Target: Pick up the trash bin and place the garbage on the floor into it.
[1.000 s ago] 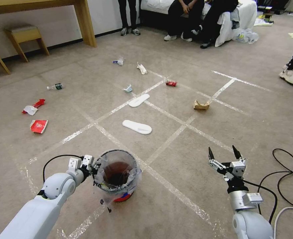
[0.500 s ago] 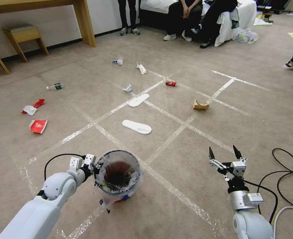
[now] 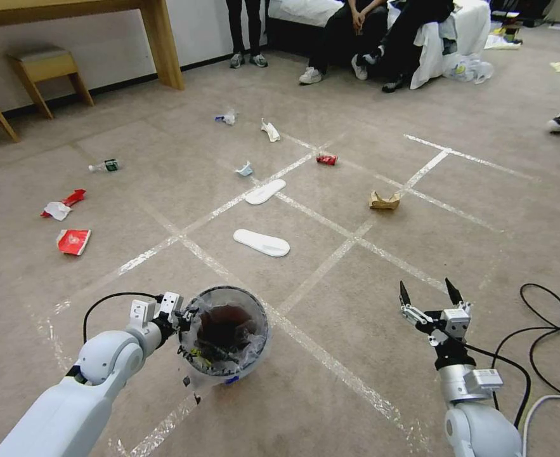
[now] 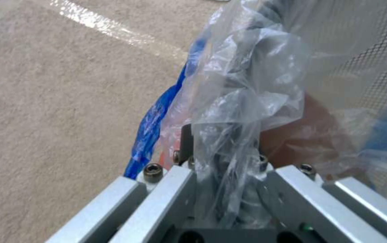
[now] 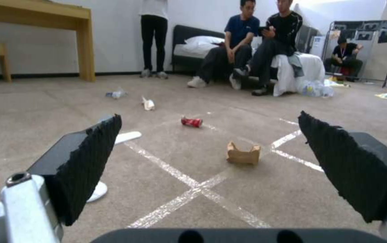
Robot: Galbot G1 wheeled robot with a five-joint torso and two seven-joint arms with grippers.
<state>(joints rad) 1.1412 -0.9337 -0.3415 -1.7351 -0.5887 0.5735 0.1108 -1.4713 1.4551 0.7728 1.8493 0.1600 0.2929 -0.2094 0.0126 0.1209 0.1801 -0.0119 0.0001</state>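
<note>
Holding the trash bin (image 3: 224, 338) by its rim, our left gripper (image 3: 179, 315) has its jaws closed on the grey edge and the bunched clear liner, and the bin looks tipped toward us and clear of the floor (image 3: 356, 304), though we cannot be sure of the gap beneath it. Our right gripper (image 3: 427, 296) hovers low at the right with its jaws spread wide and empty. What the coming move turns on, we judge, is that the garbage lies ahead of both arms: the nearer white slipper (image 3: 261, 242) sits just beyond the bin, its long axis running across our view, while the brown paper bag (image 3: 384, 201) lies farther out, nearer the free right arm. From the right wrist that bag (image 5: 244, 153) falls between the open pads, with the red can (image 5: 191, 122) behind it. From the left wrist we see the crumpled liner (image 4: 243, 101) pinched in the jaws, a detail the head view leaves unclear.
</note>
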